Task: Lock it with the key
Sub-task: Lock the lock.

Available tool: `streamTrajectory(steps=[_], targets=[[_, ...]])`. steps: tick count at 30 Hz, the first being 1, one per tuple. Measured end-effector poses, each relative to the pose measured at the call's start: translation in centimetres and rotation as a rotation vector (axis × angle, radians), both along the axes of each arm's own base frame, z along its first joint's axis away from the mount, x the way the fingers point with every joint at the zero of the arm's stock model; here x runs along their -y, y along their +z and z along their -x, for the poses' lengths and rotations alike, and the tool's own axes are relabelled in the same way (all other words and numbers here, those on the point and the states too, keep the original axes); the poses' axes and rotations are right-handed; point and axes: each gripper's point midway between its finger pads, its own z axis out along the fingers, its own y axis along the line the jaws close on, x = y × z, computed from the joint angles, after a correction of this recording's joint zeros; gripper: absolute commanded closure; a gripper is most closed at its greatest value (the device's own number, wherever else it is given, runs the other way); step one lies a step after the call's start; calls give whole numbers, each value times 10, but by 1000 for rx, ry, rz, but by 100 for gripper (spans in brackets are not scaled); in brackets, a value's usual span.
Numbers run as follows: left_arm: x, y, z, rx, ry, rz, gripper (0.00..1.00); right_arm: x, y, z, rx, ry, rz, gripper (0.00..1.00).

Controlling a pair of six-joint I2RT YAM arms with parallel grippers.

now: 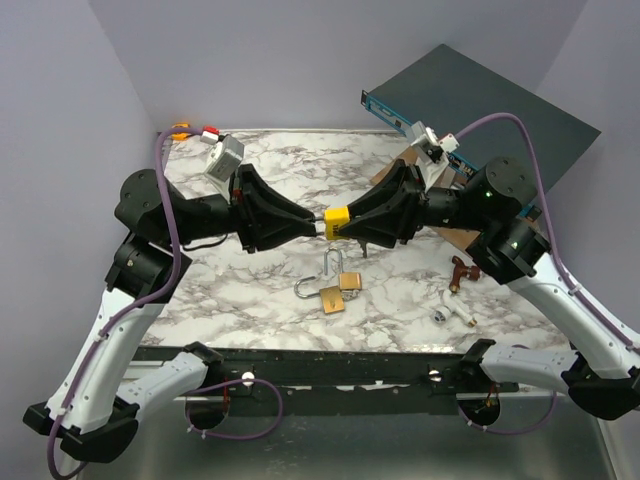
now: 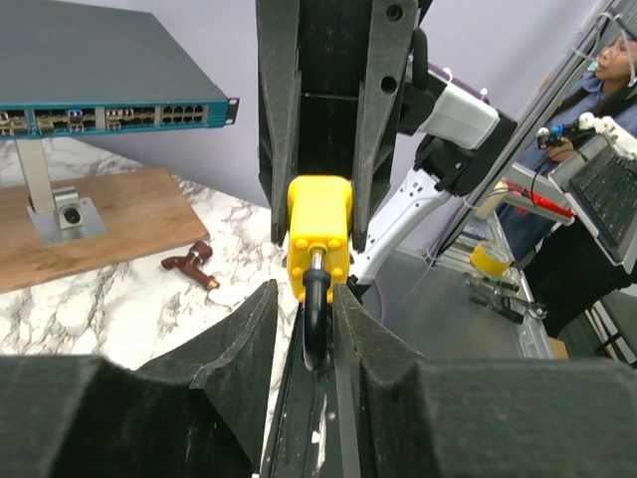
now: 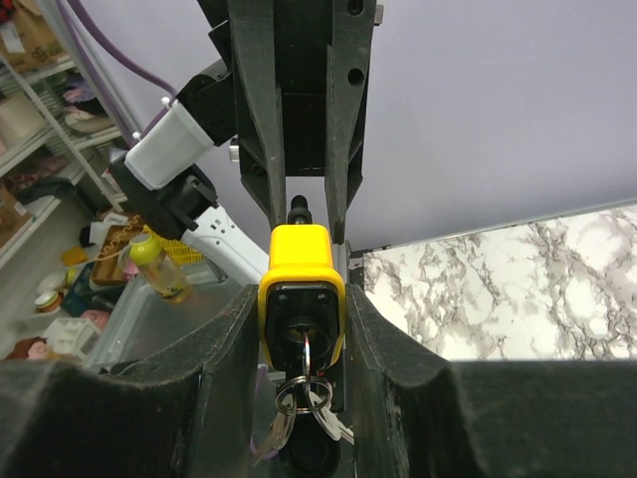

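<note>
Yellow-cased padlock [image 1: 336,220] with a dark steel shackle [image 2: 316,317] hangs in the air between the two arms, above the middle of the white marble-patterned bench [image 1: 270,165], touching nothing below it. The left claw [image 2: 305,299] is opening around the shackle, its black pads on both sides of the bar. The right claw [image 3: 302,299] is closed wider on the flanks of the yellow body. A small silver key [image 3: 305,351] sits in the keyhole on the body's end face, which faces the right wrist, and its wire ring dangles beneath.

The lock looks compact and fairly heavy for its size, rigid all through and not fragile. The yellow cover seems smooth, so it could slip or rotate in the pads once the key is twisted; flat grips on the broad faces, as now, should resist that best. The shackle is a thin round bar that could pivot in the left pads. The key is small and thin, so its bow is the only place to pinch it, and the loose ring may get in the way.

Toward the near edge lie two brass padlocks [image 1: 337,290] with keys, and toward the near right corner a reddish-brown tap piece [image 1: 462,270].
</note>
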Motion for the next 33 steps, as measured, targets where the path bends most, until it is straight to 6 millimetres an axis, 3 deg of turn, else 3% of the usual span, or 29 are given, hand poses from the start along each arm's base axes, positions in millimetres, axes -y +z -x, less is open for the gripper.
streamTrajectory(steps=[9, 16, 33], targets=[[-6, -16, 2, 0, -2, -60, 74, 5, -3, -1, -27, -35, 18, 99], [-7, -16, 6, 8, -19, -64, 100, 5, -6, -4, -39, -47, 28, 99], [-1, -17, 6, -63, -87, 2, 100, 5, -7, -4, -33, -42, 30, 99]])
